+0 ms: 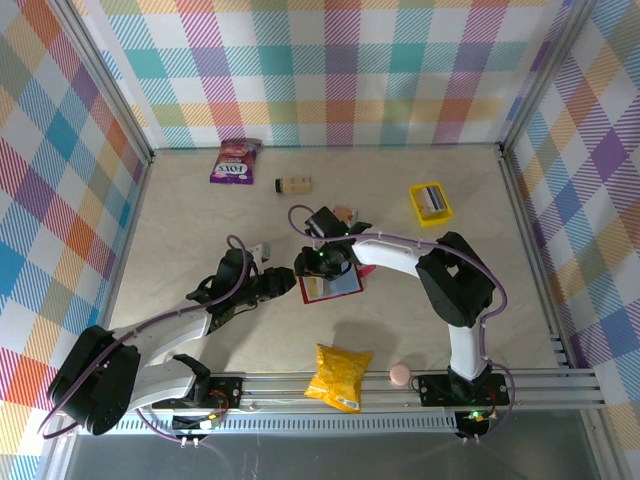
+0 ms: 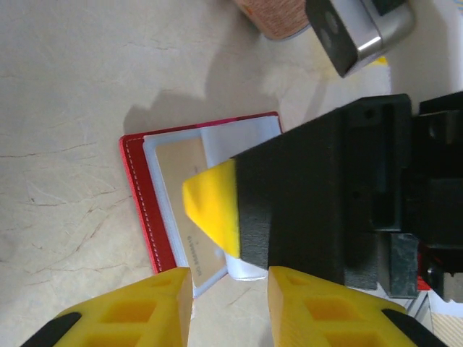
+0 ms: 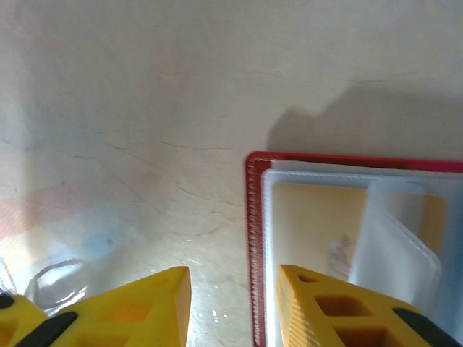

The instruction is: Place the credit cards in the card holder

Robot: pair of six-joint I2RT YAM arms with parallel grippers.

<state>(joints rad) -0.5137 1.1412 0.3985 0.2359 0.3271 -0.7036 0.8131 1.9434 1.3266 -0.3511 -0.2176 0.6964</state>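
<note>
Red folding card holder (image 1: 318, 290) lying open on cream bench (image 1: 200, 200) at centre, pale yellow plastic card (image 3: 311, 231) seated in its clear pocket, right claw (image 3: 235, 311) parted, straddling the holder's red edge, left claw (image 2: 230, 303) parted and empty, just beside the holder.

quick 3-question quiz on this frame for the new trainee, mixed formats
1. True or false: the card holder lies closed.
2. The purple packet lies: A) far back left B) front right C) dead centre.
3. In the left wrist view, which arm's fingers reach over the card holder?
Key: 1 false, it lies open; 2 A; 3 the right arm's.
</note>
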